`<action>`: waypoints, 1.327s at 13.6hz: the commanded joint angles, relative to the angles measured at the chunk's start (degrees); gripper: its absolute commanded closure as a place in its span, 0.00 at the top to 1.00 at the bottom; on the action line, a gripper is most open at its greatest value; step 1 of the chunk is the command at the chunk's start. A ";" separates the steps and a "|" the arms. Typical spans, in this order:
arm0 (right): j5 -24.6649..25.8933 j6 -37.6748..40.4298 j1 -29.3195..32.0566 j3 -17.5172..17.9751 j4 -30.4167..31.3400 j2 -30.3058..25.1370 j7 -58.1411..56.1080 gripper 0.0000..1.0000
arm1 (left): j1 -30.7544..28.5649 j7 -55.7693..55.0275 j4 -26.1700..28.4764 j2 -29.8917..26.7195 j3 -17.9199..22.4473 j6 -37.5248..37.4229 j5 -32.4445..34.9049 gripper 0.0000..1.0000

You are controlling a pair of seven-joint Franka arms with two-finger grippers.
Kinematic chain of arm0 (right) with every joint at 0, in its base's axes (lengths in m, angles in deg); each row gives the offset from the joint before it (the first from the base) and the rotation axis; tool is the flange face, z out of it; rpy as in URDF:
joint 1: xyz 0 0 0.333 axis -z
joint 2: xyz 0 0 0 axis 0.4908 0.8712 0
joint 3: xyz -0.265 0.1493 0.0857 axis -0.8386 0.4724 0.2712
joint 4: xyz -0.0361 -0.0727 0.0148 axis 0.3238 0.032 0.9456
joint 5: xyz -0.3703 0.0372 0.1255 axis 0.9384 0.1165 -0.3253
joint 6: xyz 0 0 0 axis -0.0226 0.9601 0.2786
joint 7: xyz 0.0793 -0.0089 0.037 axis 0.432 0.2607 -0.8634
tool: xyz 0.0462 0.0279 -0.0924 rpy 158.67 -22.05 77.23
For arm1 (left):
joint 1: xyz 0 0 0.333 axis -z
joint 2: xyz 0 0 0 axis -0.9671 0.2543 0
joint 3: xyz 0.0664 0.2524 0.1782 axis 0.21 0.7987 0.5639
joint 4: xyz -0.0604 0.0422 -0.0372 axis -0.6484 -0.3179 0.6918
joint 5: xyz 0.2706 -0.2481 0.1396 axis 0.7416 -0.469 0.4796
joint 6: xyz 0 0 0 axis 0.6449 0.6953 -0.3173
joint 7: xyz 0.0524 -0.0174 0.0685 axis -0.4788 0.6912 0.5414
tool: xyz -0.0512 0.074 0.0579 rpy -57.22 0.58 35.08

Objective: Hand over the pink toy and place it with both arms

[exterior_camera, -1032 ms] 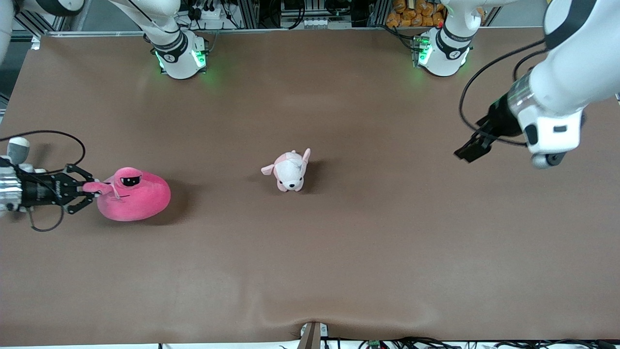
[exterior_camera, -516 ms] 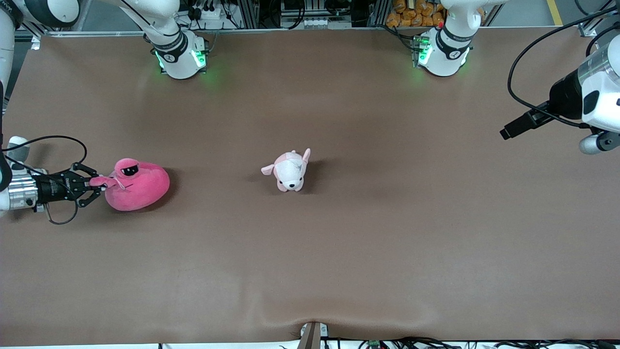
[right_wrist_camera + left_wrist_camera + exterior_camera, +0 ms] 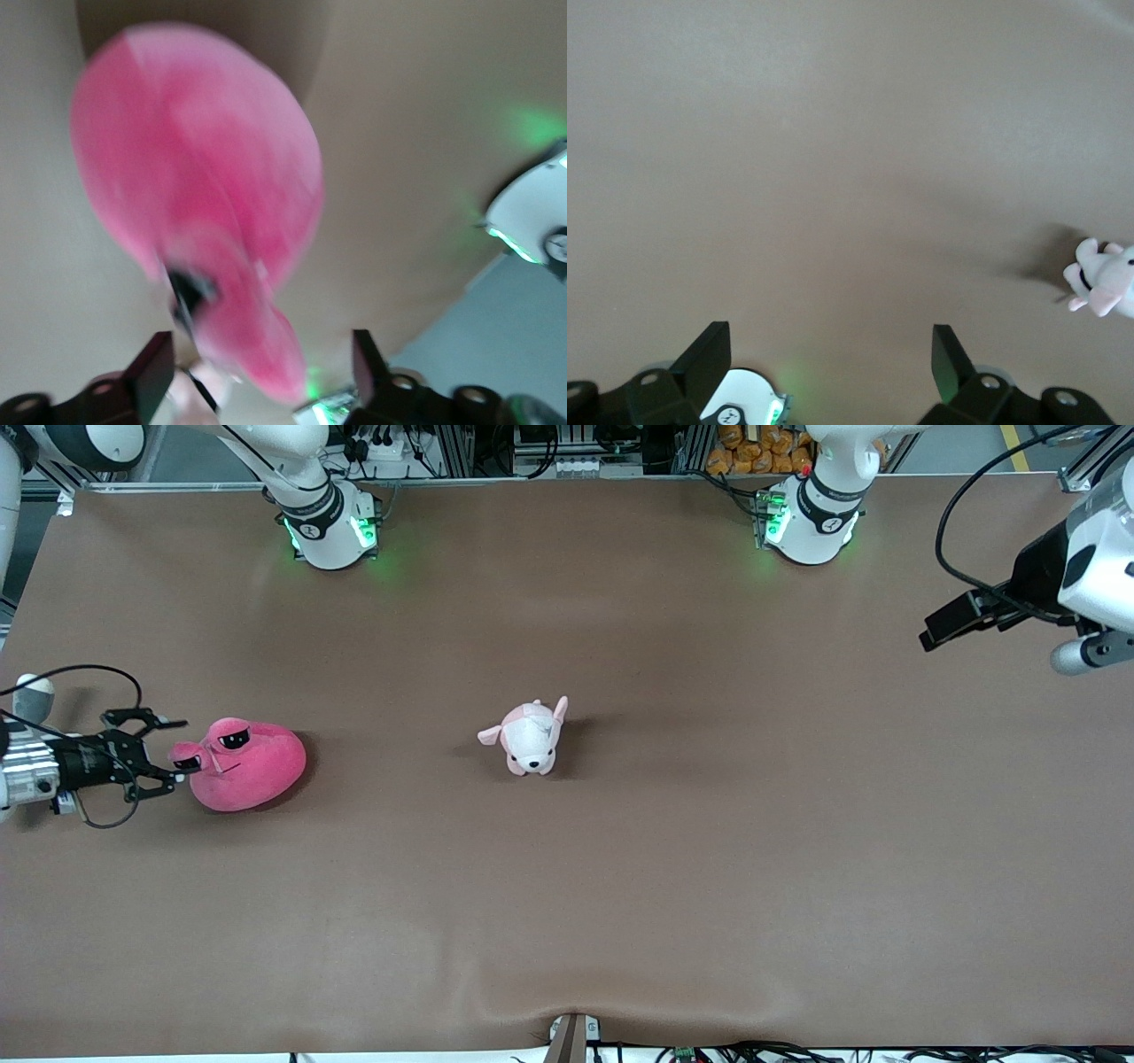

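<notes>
Since a second ago the right gripper (image 3: 177, 748) has let go of the pink toy's ear: its jaws, then pinched on that flap, now stand spread with the ear between them but not clamped. The left gripper (image 3: 952, 622) has pulled up and away toward the left arm's end of the counter (image 3: 673, 868).

The pink toy (image 3: 246, 764) rests on the counter at the right arm's end, roughly as near the front camera as the pale pink-and-white plush puppy (image 3: 528, 736), which sits well apart from it at mid-counter. In the right wrist view the toy (image 3: 199, 204) fills the space ahead of the parted jaws.

My reading is that the placing step is just being finished (toy set down, grip released), with the handover seemingly already made. The next move calls for the right arm to back straight off without dragging the ear or rolling the soft body.

The left gripper (image 3: 828, 359) hangs with jaws wide apart over bare counter, waiting; the puppy (image 3: 1105, 279) shows at the edge of its view.

No brand, label or legible writing can be read on either toy or the counter.
</notes>
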 commanded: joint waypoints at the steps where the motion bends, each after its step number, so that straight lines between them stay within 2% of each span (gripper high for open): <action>1: 1.21 4.52 -1.16 2.63 -9.86 -1.34 -0.23 1.00 | 5.86 3.00 3.76 -4.08 7.33 -0.02 1.29 1.00; 3: 0.51 7.32 -1.70 3.60 -11.30 -4.39 -1.10 1.00 | 9.20 3.35 5.51 -6.10 10.42 -0.02 1.20 1.00; 5: -0.90 10.84 -1.09 7.80 -11.30 -9.66 -5.30 1.00 | 13.68 4.05 8.76 -8.47 14.81 -0.02 1.20 1.00; 8: 0.32 13.84 -2.40 8.26 -11.13 -17.05 -11.72 1.00 | 14.76 4.06 10.70 -10.40 15.62 -0.02 1.20 1.00; 9: 1.72 13.84 -2.75 8.52 -11.13 -19.07 -15.57 1.00 | 15.72 4.06 12.10 -11.37 15.80 0.59 1.29 1.00; 12: 13.38 13.67 -7.22 9.75 -10.60 -26.88 -32.51 1.00 | 16.17 3.97 13.69 -13.22 15.71 1.12 2.43 1.00; 14: 19.03 12.88 -12.66 9.75 -5.01 -32.86 -37.30 1.00 | 17.48 4.14 16.14 -15.33 15.71 2.17 3.91 1.00; 16: 20.72 11.39 -16.02 9.76 -0.08 -35.70 -42.02 1.00 | 18.28 4.14 17.82 -16.47 15.62 3.32 5.59 1.00; 18: 21.33 5.09 -16.12 9.76 5.89 -38.67 -48.37 1.00 | 18.01 5.97 17.83 -16.56 15.89 3.76 5.59 1.00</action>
